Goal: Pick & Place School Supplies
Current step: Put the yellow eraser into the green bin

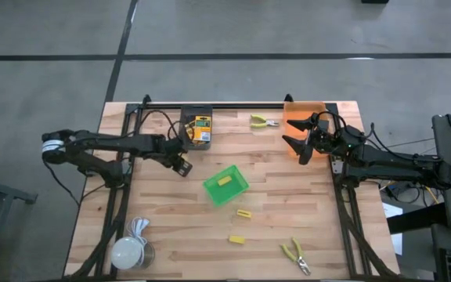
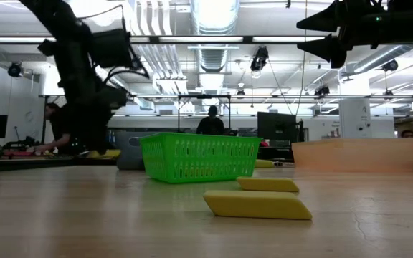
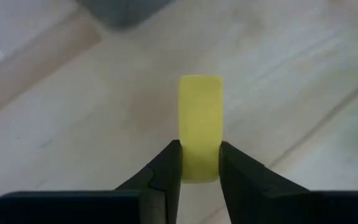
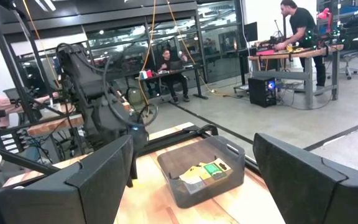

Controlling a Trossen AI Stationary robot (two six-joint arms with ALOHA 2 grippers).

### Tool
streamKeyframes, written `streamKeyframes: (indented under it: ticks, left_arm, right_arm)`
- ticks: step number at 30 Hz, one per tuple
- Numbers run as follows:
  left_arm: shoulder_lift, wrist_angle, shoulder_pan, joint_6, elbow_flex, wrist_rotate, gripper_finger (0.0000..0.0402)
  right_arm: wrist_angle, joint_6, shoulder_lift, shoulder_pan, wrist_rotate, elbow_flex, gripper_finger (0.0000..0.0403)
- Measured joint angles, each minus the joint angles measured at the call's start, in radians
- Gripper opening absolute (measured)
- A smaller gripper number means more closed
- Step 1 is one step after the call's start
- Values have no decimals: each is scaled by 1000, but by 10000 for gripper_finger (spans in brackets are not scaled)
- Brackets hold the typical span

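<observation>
Now the left gripper pinches a small yellow block near the grey bin; the right gripper, fingers wide apart, holds nothing, far across from that bin.

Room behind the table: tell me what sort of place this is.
Probably a robotics lab or open workshop. Exposed ceiling ducts and strip lights hang overhead, people work at benches with computers, and a polished concrete floor with dark taped lines surrounds the wooden table.

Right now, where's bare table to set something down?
Free: the wood between the white round object and the loose yellow blocks, and the strip between the green bin and the right gripper. Crowded: around the grey bin, where the left gripper holds a yellow block.
</observation>
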Motion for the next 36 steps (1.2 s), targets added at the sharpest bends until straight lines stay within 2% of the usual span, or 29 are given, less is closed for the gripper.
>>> streamKeyframes:
  ticks: [9,18,21,28,36]
  left_arm:
    - [-8,-204,-9,14,264,-14,97]
    - [-9,-158,-50,69,484,-23,97]
    - [-9,-106,-70,87,519,-20,97]
    - [11,49,-160,123,523,63,97]
    - [112,83,-258,56,521,6,97]
  right_arm:
    - [0,0,0,0,0,0,327]
    - [0,0,0,0,0,0,327]
    - [0,0,0,0,0,0,327]
    - [0,0,0,0,0,0,327]
    - [0,0,0,0,0,0,327]
